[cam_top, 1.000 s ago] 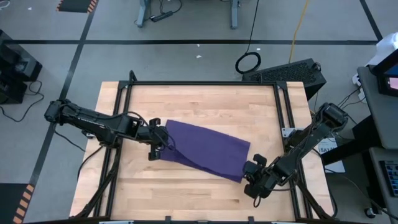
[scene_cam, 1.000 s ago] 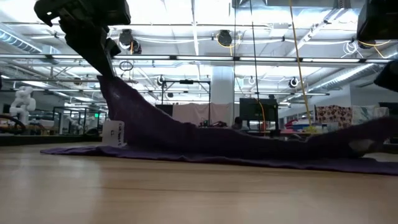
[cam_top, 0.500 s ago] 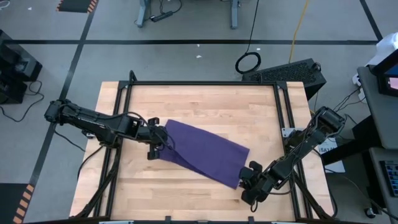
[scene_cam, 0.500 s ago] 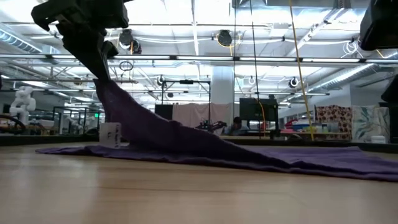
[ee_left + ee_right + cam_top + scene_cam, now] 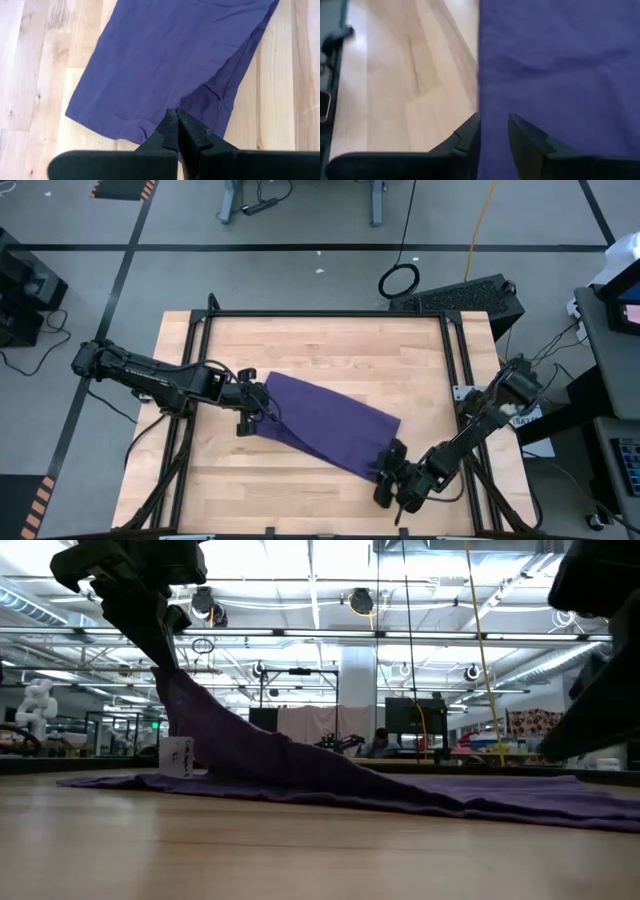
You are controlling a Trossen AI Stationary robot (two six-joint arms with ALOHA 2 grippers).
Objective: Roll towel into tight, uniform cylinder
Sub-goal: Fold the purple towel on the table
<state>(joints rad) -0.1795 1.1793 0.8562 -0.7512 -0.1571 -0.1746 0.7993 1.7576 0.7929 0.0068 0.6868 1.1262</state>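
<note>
The purple towel (image 5: 325, 423) lies slantwise at the table's middle, and its right part rests flat on the wood (image 5: 520, 798). My left gripper (image 5: 262, 412) is shut on the towel's left end and holds it raised. A white tag (image 5: 176, 755) hangs from that raised part. My right gripper (image 5: 494, 131) stands over the towel's right near corner (image 5: 378, 463), slightly open, one finger on either side of the towel's edge (image 5: 480, 85). I cannot tell whether it touches the cloth. My left gripper pinches the towel's left end (image 5: 176, 106) between its two shut fingers, coming from above and from the table's left. That end is lifted clear (image 5: 168, 685). The cloth slopes down from it, drawn fairly taut, to the part lying on the table.
A black frame (image 5: 330, 314) runs round the wooden tabletop (image 5: 330, 350). Bare wood lies beyond the towel on the far side and along the near edge (image 5: 280, 490).
The towel's right end, raised a second ago, has fallen flat on the table. My right gripper has gone to the left and a little toward the table's near edge, along the towel's right end. The left end stays lifted.
</note>
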